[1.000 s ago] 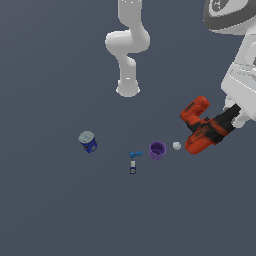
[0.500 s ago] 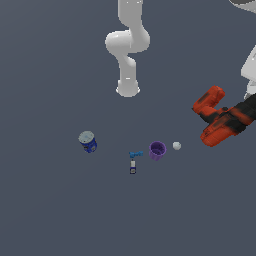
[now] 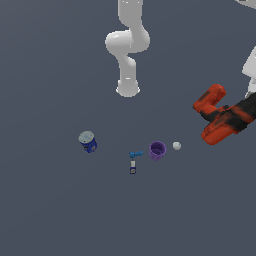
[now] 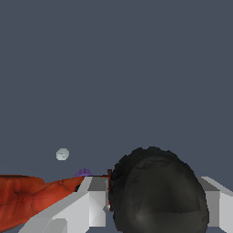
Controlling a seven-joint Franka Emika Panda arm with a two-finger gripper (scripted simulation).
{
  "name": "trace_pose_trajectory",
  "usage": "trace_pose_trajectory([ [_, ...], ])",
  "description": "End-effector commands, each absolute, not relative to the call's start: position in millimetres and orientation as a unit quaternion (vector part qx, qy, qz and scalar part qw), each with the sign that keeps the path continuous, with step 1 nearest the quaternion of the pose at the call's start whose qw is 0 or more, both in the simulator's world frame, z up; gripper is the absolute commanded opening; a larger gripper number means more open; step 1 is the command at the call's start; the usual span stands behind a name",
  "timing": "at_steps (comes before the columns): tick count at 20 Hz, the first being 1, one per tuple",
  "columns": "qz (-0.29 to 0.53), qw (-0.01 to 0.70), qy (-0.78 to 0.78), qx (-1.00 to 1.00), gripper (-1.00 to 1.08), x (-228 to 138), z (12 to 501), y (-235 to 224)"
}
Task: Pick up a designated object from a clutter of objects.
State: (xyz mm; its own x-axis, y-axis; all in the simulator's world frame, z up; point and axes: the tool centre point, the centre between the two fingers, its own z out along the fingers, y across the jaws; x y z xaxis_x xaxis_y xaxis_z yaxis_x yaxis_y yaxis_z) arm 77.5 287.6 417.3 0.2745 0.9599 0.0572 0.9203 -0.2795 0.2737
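The cordless power drill (image 3: pixel 220 116) sits at the right edge of the exterior view, in the middle band of the frame, raised clear of the dark grey tabletop (image 3: pixel 60 210). Its orange-red body lies tilted, with the handle end pointing to the upper left and the black section toward the frame edge. The white arm link (image 3: pixel 250 67) enters from the upper right corner and meets the drill at that black section.

The end effector (image 4: pixel 150 205) is closed around the drill. In the wrist view, its white fingers (image 4: pixel 93 200) flank the rounded black part of the drill (image 4: pixel 157 191), and the orange-red body extends toward the lower left of that frame.

The remaining clutter rests on the tabletop in the lower centre of the exterior view:
- The blue can (image 3: pixel 88 142) with its grey lid stands at centre left, well apart from the others.
- The tiny blue piece (image 3: pixel 135 154) lies just beside the purple cup (image 3: pixel 157 150), with a small dark-and-white item (image 3: pixel 132 167) directly below it.
- The small white ball (image 3: pixel 176 145) lies near the cup on the exterior view's right, between the cup and the drill.

The robot base (image 3: pixel 128 89) stands at upper centre.
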Motion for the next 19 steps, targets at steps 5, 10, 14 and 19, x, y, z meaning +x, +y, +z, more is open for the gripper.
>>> trace_pose_trajectory([
  [5,0.111,0.095,0.593,0.792,-1.0,69,454,281],
  [10,0.111,0.094,0.593,0.792,-1.0,59,490,273],
  [14,0.111,0.094,0.593,0.792,-1.0,55,507,270],
  [19,0.111,0.095,0.592,0.792,-1.0,54,513,269],
])
